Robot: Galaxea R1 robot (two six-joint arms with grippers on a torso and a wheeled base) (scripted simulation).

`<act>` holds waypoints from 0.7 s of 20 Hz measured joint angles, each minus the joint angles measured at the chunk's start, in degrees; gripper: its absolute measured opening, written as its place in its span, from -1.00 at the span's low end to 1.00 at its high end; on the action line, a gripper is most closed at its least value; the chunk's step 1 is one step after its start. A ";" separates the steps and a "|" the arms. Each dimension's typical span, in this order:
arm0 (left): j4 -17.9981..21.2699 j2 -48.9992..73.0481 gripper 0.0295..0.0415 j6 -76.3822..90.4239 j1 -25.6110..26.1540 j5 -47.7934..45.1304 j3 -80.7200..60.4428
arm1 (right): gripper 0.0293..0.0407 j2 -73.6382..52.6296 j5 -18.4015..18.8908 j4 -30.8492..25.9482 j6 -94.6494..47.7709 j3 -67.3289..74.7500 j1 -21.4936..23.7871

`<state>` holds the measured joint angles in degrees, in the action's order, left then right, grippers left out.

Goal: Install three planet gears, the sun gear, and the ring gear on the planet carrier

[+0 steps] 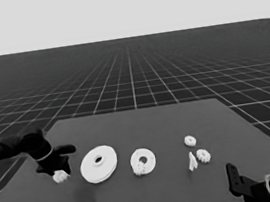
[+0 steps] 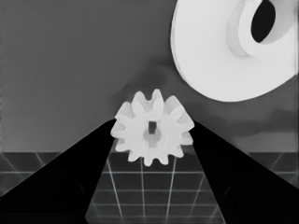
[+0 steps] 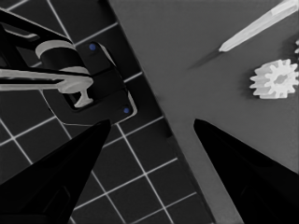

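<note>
My left gripper (image 1: 60, 171) is over the table's left end, shut on a small planet gear (image 1: 61, 177). In the left wrist view that gear (image 2: 152, 133) is pinched between both fingers, facing the camera. Just right of it lies the ring gear, the larger round part (image 1: 99, 163) (image 2: 233, 51). The planet carrier, the smaller round part (image 1: 148, 155), lies at the middle with one gear (image 1: 140, 168) on its near-left side. Two more gears (image 1: 190, 140) (image 1: 203, 156) lie to the right. My right gripper (image 3: 152, 123) is parked open at the near right corner.
A thin white piece (image 1: 192, 161) (image 3: 261, 25) stands beside the nearer right-hand gear (image 3: 275, 78). The right arm (image 1: 237, 180) shows at the lower right corner. Dark machinery with blue lights (image 3: 93, 88) hangs past the table's edge (image 3: 154, 93).
</note>
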<state>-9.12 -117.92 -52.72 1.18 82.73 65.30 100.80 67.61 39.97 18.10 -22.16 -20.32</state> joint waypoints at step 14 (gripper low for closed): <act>-4.95 -60.08 -0.72 -10.17 4.69 -0.16 50.42 | 0.61 0.00 0.00 0.00 0.00 0.00 0.00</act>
<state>-14.06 -178.00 -62.90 5.86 82.57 115.72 100.80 67.61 39.97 18.10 -22.16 -20.32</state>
